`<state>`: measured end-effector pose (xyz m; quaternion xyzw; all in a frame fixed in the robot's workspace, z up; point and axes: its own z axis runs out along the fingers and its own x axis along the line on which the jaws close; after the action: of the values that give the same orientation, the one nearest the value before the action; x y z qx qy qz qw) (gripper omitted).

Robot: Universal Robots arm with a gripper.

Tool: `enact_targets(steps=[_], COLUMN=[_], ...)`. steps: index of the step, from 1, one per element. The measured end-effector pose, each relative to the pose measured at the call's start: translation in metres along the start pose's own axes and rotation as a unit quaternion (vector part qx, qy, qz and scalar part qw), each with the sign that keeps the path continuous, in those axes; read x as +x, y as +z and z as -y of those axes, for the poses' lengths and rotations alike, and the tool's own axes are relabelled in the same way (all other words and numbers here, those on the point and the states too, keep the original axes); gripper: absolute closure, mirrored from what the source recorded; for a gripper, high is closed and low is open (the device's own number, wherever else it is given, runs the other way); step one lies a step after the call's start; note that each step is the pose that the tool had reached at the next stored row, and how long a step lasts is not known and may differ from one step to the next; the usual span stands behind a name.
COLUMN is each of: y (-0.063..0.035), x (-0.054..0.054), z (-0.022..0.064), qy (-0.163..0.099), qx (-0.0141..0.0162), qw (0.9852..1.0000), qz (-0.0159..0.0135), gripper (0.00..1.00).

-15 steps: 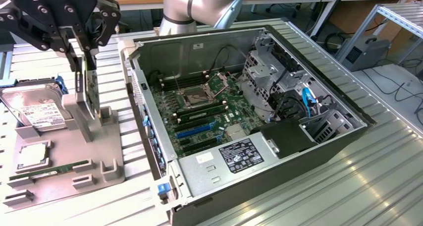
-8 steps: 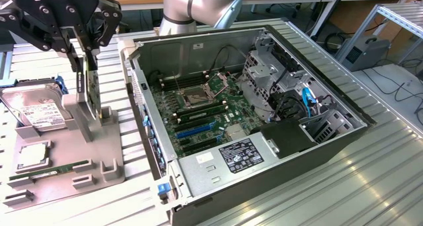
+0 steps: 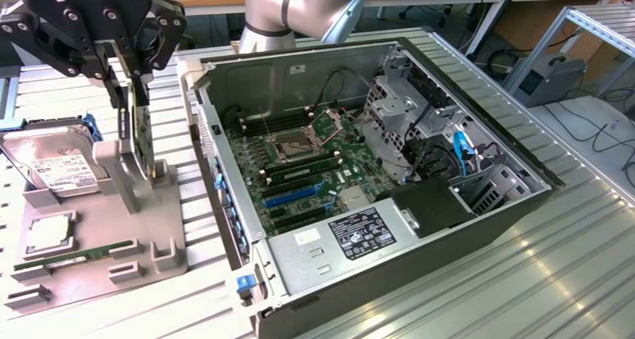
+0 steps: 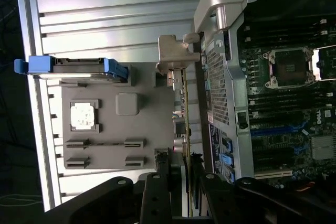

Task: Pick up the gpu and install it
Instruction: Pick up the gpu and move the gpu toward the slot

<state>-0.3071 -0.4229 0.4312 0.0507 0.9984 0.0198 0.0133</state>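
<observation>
Gripper (image 3: pixel 134 90) (image 4: pixel 181 174): fingers closed, one on each side of the upper edge of the gpu (image 3: pixel 144 138) (image 4: pixel 185 114). The wrist view shows the card between the fingers.

The gpu is held upright in the air above the grey holder tray (image 3: pixel 149 212) (image 4: pixel 152 108), along the tray edge nearest the computer case (image 3: pixel 496 212).

Hidden or unclear:
- The card's lower edge is above the tray's posts, how far is unclear.
- Its faces are barely readable (seen nearly edge-on).
- The fingertips are dark against the card, and contact on the far side cannot be judged.
- The gripper body is cut off at the top of the exterior view.

Pose: the gripper points straight down over the tray. The arm (image 3: pixel 297 8) rises behind the case's far wall, with its upper part out of frame.

On the tray: a hard drive (image 3: pixel 55 164) (image 4: pixel 79 66) at the far corner and a memory stick (image 3: pixel 85 253) near the front edge.
</observation>
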Motion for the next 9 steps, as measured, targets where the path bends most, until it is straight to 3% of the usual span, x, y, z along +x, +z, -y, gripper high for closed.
enact_targets(steps=[9], y=[0.0001], x=[-0.0036], z=[0.0001], qy=[0.000], qx=[0.0013], qw=[1.0000], qz=[0.0001], gripper=[0.73])
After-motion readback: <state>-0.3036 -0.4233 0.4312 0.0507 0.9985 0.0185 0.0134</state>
